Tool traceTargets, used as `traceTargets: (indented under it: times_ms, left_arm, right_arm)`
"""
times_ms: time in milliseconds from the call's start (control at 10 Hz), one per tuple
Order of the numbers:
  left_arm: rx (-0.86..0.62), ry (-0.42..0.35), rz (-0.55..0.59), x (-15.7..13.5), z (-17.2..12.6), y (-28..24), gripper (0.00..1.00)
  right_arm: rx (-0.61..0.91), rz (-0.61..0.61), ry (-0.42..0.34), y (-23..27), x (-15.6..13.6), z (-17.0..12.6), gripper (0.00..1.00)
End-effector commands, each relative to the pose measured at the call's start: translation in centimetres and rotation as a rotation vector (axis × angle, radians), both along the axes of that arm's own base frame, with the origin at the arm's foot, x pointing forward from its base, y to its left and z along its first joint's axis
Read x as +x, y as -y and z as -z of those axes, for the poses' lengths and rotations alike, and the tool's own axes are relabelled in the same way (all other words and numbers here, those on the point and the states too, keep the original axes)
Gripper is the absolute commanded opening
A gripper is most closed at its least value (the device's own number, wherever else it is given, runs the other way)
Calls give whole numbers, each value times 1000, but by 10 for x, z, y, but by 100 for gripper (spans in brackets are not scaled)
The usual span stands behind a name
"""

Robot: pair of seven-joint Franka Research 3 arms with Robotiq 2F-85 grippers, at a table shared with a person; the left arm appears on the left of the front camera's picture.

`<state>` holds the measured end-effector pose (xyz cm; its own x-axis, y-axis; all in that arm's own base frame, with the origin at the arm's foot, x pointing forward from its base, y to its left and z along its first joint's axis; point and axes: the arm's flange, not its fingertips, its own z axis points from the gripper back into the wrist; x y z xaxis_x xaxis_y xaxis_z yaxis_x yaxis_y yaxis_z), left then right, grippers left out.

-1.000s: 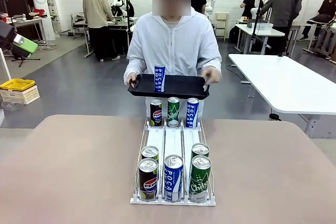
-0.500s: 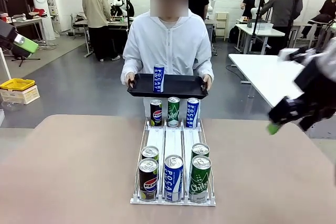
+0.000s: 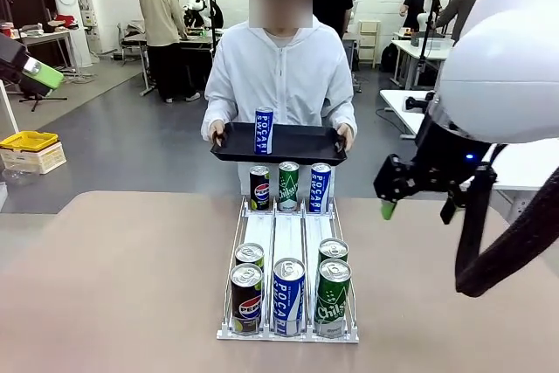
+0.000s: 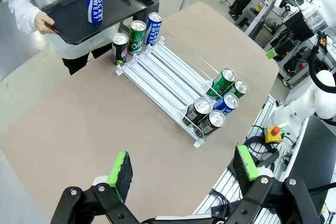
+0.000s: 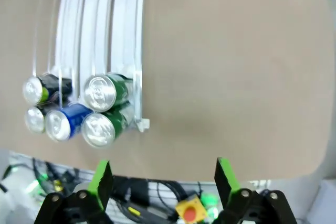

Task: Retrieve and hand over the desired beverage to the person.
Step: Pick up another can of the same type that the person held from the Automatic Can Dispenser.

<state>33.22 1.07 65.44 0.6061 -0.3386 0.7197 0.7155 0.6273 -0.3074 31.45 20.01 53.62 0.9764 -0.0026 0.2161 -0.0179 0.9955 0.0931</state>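
While nothing sits between its green pads, the right gripper (image 3: 419, 207) hangs spread wide and empty above the right side of the table (image 3: 131, 286), off to the side of the rack (image 3: 288, 231) and well short of any can. Its own camera looks down on the rack's near end, where the can tops cluster to one side of the open fingers. The left gripper (image 4: 184, 166) is likewise spread and empty, held high over the near left part of the table, seemingly out of the way so the right arm has room. The rack looks built to feed its three lanes toward the robot, which is probably why stock gathers at the near stop: a Pepsi can (image 3: 246, 299), a blue Pocari Sweat can (image 3: 288, 296) and a green Chilsung can (image 3: 333, 297) in front, with two more cans (image 3: 250, 256) behind the outer pair. Three further cans (image 3: 288, 185) stand upright at the rack's far end, nearest the person (image 3: 279, 76). The person holds a black tray (image 3: 306, 153) level in both hands just beyond the table's far edge, apparently ready to receive, with one can on the tray (image 3: 264, 131), also Pocari Sweat. That may hint at the wanted drink, so the blue can in the middle lane looks the likely target, though nothing here settles which is desired.
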Motion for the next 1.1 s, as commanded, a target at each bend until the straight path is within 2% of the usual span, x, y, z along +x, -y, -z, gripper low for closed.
traceTargets:
  times_ms: [0,200,300,1000]
  left_arm:
    - [-15,12,21,0,1,-2,100]
    - [-15,12,21,0,1,-2,100]
    - [-15,12,21,0,1,-2,100]
    - [-15,12,21,0,1,-2,100]
  right_arm:
    - [27,56,37,-19,8,18,100]
    - [10,17,44,-20,9,25,100]
    - [9,33,25,-17,5,11,100]
    - [9,33,25,-17,5,11,100]
